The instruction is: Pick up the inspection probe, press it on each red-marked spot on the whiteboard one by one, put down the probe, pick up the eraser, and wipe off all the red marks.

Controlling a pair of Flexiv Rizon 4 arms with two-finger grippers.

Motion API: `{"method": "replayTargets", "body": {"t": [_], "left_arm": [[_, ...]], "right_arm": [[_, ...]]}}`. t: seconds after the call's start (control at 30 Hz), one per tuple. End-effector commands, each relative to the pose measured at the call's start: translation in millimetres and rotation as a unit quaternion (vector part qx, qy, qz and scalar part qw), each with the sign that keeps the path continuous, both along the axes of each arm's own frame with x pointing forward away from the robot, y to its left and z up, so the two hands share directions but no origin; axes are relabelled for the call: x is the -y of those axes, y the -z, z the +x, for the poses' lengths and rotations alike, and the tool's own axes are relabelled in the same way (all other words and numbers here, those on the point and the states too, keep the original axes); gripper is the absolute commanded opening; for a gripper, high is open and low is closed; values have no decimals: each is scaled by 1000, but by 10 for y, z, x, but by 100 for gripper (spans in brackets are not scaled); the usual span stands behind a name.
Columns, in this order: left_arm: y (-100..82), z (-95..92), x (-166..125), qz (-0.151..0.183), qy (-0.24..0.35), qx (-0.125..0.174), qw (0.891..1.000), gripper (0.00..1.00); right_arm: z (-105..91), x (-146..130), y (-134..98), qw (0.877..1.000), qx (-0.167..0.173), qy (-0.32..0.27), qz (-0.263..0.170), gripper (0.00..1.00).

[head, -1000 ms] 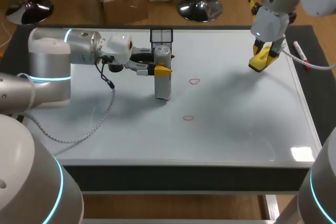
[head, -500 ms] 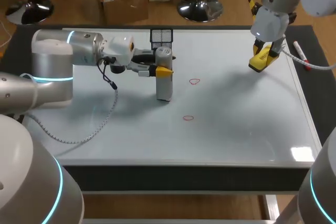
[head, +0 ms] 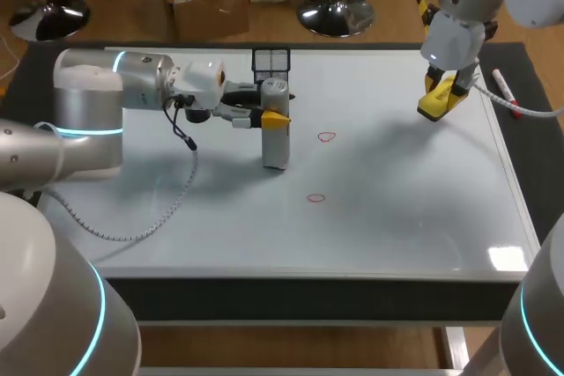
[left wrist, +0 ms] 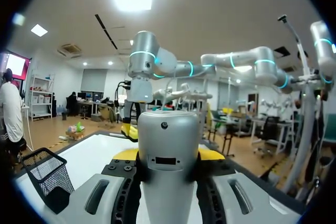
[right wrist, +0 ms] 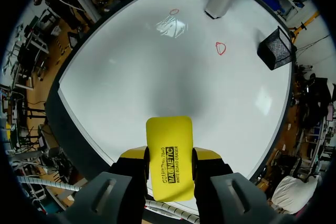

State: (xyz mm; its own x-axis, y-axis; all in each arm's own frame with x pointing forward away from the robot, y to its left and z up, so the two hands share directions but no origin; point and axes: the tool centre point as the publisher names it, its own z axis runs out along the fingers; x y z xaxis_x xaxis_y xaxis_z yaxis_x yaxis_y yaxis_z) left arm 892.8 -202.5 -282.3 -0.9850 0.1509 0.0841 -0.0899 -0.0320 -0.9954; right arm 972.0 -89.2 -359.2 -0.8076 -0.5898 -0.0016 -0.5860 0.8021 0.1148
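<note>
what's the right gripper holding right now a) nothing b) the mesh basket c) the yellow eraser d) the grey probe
c: the yellow eraser sits clamped between both fingers of the right gripper, while the grey probe is in the left gripper.

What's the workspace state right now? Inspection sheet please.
Surface: whiteboard, two red marks showing.
Job's things: probe upright, lower end at the board; eraser held above the board's far right part.
Clutter: black mesh basket at the far edge; marker beside the board's right edge.
Grippers: left gripper shut on probe; right gripper shut on eraser.
Cables: left arm's cable looped over the board's left part.
Surroundings: cardboard box, chair bases and people's legs beyond the table's far edge.
</note>
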Motion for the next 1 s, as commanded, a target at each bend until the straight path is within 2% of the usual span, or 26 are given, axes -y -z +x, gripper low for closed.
{"method": "replayTargets", "body": {"t": [0.03, 0.27, 0.53, 1.0], "left_arm": [[4, 4, -22, -1, 0, 1, 1000, 0], [-35, -21, -46, -4, 7, 4, 1000, 0], [-193, -37, -116, -4, 48, 14, 999, 0], [-317, 91, -448, -7, 73, 15, 997, 0]], "right_arm": [[5, 2, -6, 1000, 0, -1, -2, 0], [5, 2, -6, 1000, 0, -1, -2, 0], [5, 2, -6, 1000, 0, -1, -2, 0], [5, 2, -6, 1000, 0, -1, -2, 0]]}}
